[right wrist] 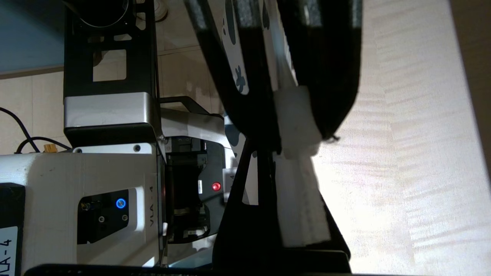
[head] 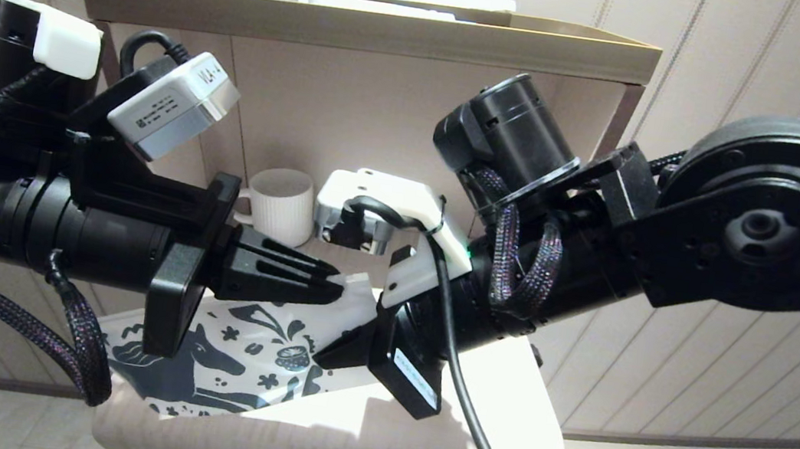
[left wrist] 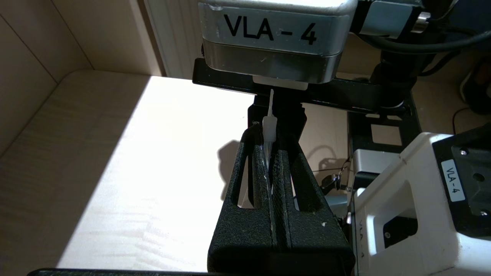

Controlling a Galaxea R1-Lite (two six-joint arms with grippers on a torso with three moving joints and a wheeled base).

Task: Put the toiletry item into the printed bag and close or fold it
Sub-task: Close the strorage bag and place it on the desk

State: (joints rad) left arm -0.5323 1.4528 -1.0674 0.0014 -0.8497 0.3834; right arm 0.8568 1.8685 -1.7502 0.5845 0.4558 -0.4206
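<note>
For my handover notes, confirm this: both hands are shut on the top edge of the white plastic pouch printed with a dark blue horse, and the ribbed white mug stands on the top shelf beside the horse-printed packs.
Not quite. The ribbed white mug stands on the lower surface, behind the left hand, not on the top shelf; the head view shows it. Both that hand and the right hand are shut on the white plastic pouch printed with a dark blue horse.

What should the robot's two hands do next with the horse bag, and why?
Probably slide the left gripper along the top edge of the printed bag to zip it, while the right gripper holds. Both jaws are already shut on that edge, the left's near the white slider tab. The toiletry item isn't visible.
</note>
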